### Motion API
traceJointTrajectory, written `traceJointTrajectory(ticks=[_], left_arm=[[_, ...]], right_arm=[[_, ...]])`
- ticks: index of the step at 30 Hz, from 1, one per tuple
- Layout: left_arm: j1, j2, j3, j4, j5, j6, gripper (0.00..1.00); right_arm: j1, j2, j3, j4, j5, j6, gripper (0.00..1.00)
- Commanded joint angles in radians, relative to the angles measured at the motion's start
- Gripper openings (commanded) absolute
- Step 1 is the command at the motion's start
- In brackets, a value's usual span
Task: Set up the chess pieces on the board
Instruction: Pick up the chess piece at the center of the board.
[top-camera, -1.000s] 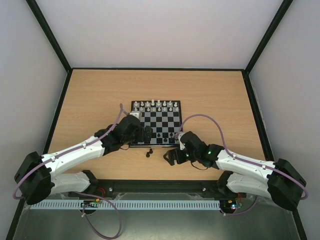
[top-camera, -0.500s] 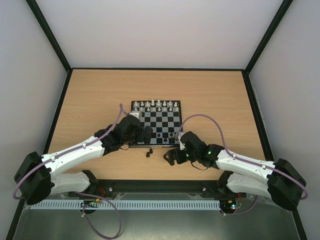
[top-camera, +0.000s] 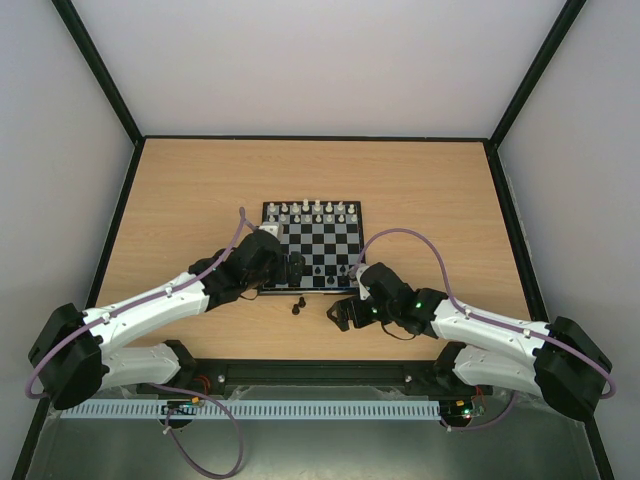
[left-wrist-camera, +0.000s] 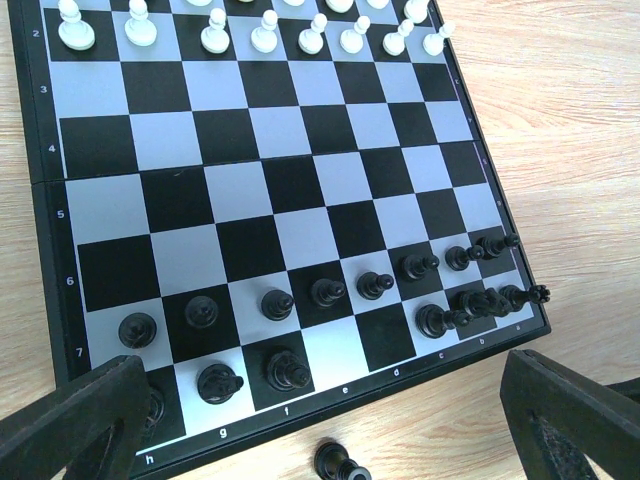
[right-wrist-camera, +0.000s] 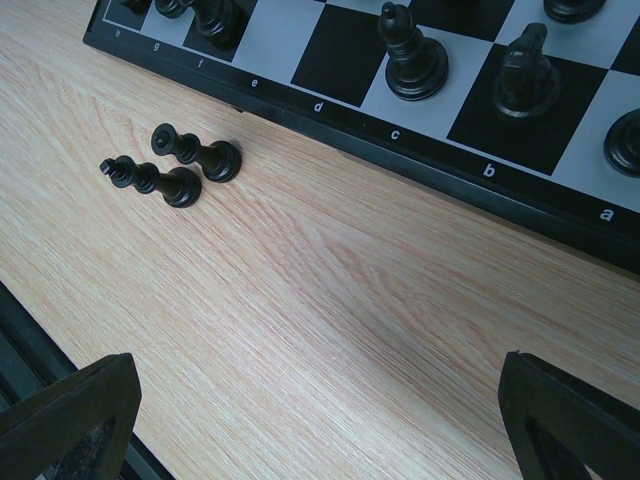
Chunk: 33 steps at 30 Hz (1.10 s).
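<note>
My left gripper and right gripper both gape empty; ahead, the board holds the white pieces and most black pieces; two stray pieces lie just off its edge before my right fingers, unplaced.

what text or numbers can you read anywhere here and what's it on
"2", "3", "4", "5", "6", "7": down one side border of the board, left wrist view.
"h", "g", "f", "e", "d", "c", "b", "a": along its near border, between the two wrist views.
Marks on the opposite side border: too blurred to read.
Top view: nothing legible.
</note>
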Motion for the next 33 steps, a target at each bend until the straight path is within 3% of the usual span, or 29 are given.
traceJointTrajectory(ticks=[1, 33], left_arm=[[0.009, -0.013, -0.016, -0.003, -0.020, -0.003, 0.99], [0.011, -0.039, -0.024, -0.011, -0.033, -0.008, 0.99]], right_arm=[[0.007, 0.007, -0.010, 0.007, 0.004, -0.012, 0.99], [0.007, 0.008, -0.011, 0.009, 0.003, -0.014, 0.98]])
